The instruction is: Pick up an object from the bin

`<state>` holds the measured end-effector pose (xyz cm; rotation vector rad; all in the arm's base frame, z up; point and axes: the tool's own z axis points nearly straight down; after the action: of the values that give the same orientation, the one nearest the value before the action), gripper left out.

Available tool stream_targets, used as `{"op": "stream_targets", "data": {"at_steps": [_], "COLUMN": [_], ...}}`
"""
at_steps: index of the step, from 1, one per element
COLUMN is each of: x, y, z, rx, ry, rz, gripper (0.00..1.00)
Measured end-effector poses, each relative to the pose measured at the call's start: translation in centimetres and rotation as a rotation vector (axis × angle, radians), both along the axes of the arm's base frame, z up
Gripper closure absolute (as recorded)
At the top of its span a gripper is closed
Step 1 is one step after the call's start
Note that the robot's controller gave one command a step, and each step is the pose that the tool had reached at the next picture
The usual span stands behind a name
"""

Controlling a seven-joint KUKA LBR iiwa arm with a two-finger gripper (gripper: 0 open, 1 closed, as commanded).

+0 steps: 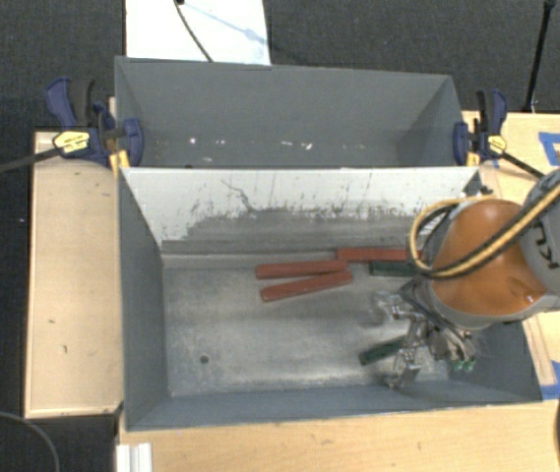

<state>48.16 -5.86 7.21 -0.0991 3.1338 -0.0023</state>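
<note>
1. The arm (555,234) enters from the right of the camera view, and its orange wrist cover (481,264) sits above the right part of the grey metal bin (211,362)
2. The gripper (404,358) points down at the bin floor, close to the near wall and right of centre
3. A small dark green object (376,355), elongated, lies on the floor at the gripper's left side, its right end meeting the gripper tip
4. Grip state: cannot tell whether the gripper is released, clenched or grasping the dark green object
5. Two reddish-brown bars (304,277) lie side by side at mid-floor, well apart from the gripper
6. A red bar (368,255) lies along the foot of the far wall, its right end hidden by the wrist cover
7. A green piece (465,365) shows just right of the gripper
</note>
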Motion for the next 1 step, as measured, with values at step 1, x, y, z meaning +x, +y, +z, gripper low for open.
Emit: {"op": "stream_targets", "data": {"at_steps": [1], "x": [-0.23], "y": [0.08], "z": [-0.19], "rx": [0.002], "ry": [0.006], "rz": [0.008], "gripper": [1.0]}}
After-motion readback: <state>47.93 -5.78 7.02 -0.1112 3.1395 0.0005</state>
